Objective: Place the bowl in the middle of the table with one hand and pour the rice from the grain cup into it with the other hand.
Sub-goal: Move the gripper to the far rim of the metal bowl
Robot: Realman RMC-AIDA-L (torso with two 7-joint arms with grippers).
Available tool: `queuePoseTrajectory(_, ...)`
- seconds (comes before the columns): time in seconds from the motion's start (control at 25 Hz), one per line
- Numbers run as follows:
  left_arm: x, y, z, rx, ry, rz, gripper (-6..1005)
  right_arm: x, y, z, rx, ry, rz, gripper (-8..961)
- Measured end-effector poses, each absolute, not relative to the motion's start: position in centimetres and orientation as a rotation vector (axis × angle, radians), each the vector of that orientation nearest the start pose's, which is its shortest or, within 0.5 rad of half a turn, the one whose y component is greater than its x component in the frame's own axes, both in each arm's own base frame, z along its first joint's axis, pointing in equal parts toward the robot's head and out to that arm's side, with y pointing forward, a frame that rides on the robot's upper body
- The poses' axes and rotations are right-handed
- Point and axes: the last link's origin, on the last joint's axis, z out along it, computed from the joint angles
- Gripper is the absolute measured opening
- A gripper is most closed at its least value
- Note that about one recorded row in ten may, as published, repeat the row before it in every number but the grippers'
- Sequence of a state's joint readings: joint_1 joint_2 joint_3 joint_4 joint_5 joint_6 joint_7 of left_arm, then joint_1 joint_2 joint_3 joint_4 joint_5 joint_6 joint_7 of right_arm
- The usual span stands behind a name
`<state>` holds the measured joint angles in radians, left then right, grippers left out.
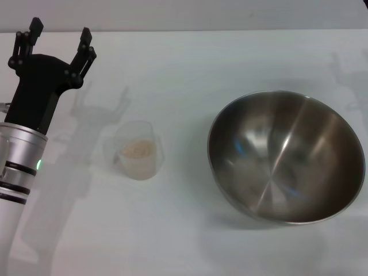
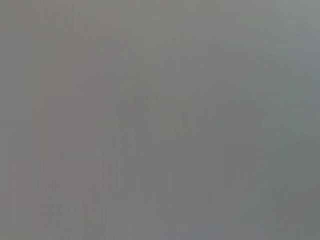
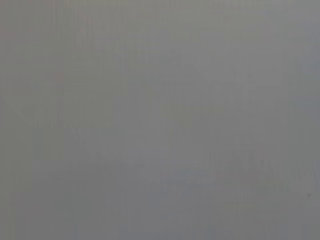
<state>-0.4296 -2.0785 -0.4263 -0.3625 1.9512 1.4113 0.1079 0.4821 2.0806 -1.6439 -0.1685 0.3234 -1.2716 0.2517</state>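
You have both steps pending: the bowl (image 1: 286,156) sits right of centre, the rice (image 1: 137,150) remains in the grain cup (image 1: 138,151), and the left gripper (image 1: 60,41) hovers empty, fingers apart.

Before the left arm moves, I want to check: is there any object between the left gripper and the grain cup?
Nothing visible. The left gripper, open, hovers at the table's far left; only bare table separates it from the grain cup. The bowl sits to the cup's right.
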Motion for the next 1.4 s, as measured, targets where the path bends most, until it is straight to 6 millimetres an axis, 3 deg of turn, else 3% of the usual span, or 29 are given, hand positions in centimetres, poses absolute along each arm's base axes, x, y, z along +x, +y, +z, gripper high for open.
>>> queuePoseTrajectory(0.4, -26.0, 31.3, -3.6, -1.611, -0.267, -0.889, 860, 30.6, 35.6, 3.3, -1.421, 0.425, 0.873, 773)
queuePoseTrajectory(0.8, -26.9, 30.9, -3.5, -1.604, -0.284, -0.858, 861, 29.6, 35.7, 3.5, -1.429, 0.200, 0.714, 762)
queuePoseTrajectory(1.04, -27.3, 30.5, -3.5, -1.600, -0.296, -0.849, 861, 29.0, 36.5, 3.2, -1.452, 0.219, 0.719, 756)
queuePoseTrajectory(1.2, -27.3, 30.5, -3.5, -1.600, -0.296, -0.847, 860, 27.0, 39.0, 1.9, -1.580, 0.412, 0.794, 752)
queuePoseTrajectory(1.28, -27.3, 30.5, -3.5, -1.600, -0.295, -0.847, 860, 26.4, 39.3, 1.7, -1.611, 0.449, 0.804, 750)
queuePoseTrajectory(1.4, -27.4, 30.6, -3.4, -1.599, -0.293, -0.843, 860, 23.2, 40.0, 0.8, -1.758, 0.553, 0.777, 747)
